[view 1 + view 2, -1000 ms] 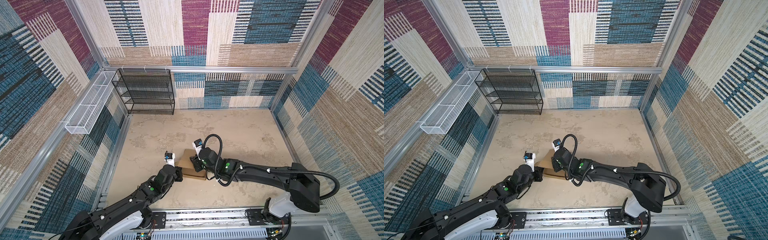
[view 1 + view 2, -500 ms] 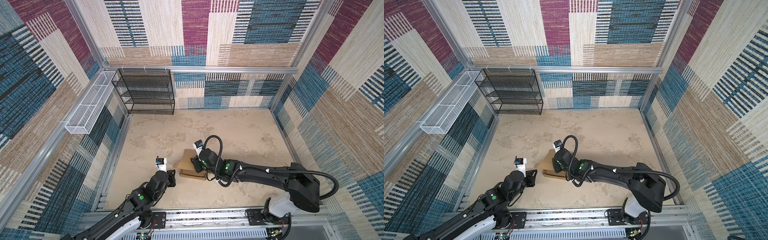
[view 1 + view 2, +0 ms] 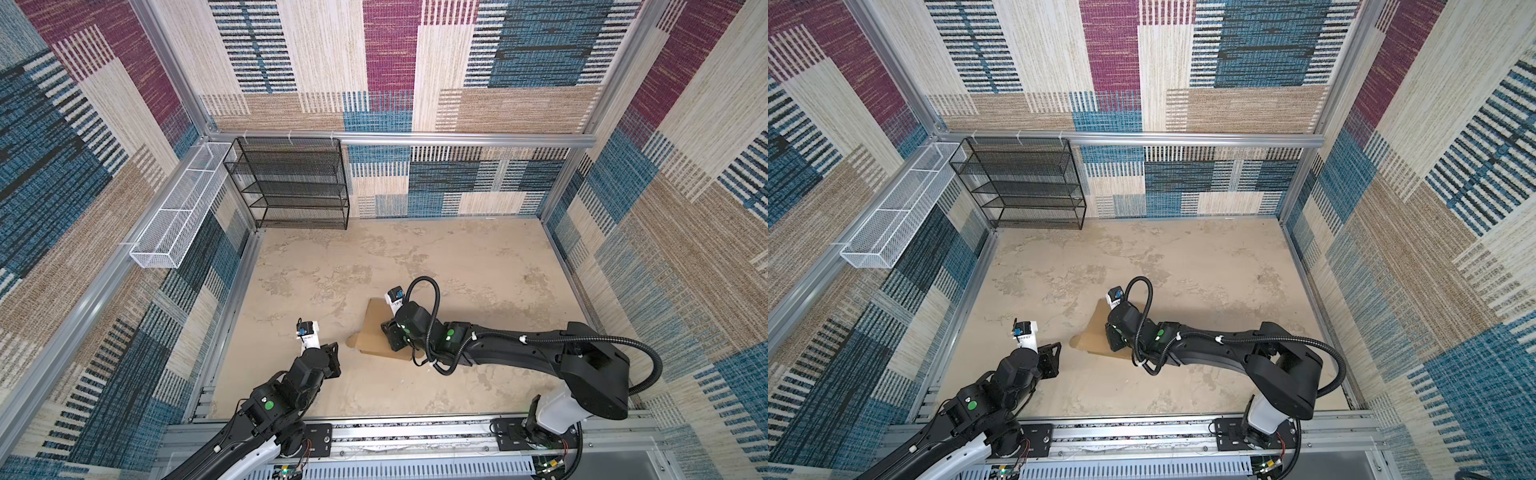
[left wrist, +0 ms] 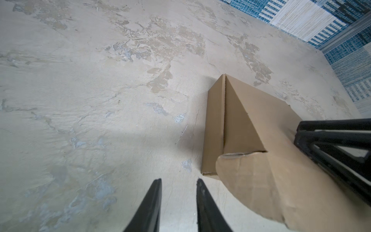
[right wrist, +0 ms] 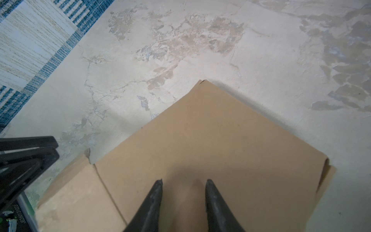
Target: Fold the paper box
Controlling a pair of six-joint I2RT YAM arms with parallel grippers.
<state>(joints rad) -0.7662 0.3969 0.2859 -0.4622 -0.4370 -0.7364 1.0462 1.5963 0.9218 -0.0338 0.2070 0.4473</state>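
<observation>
The paper box (image 3: 376,332) lies on the worktop (image 3: 457,270) near the front edge, near the middle from side to side in both top views, folded into a shallow brown shape with its lid down. A rounded flap (image 4: 251,180) sticks out loose from the box corner nearest the left arm, not tucked in. The right tool (image 5: 183,180) sits over the top panel of the box (image 5: 210,130); its fingers (image 5: 155,192) stand apart with bare cardboard showing between them, and they clamp nothing. Whether the tips press on the lid or hang just above it cannot be told. The left tool (image 4: 178,179) is near the box (image 4: 241,124) on its left side but not touching it, with a strip of bare worktop between them in a top view (image 3: 1052,359). Its fingers (image 4: 152,200) are also apart, with only the worktop seen in the gap. A black wire rack (image 3: 291,183) stands against the back wall at the far left corner, well apart from the box, and a white wire basket (image 3: 178,208) hangs on the left wall.
</observation>
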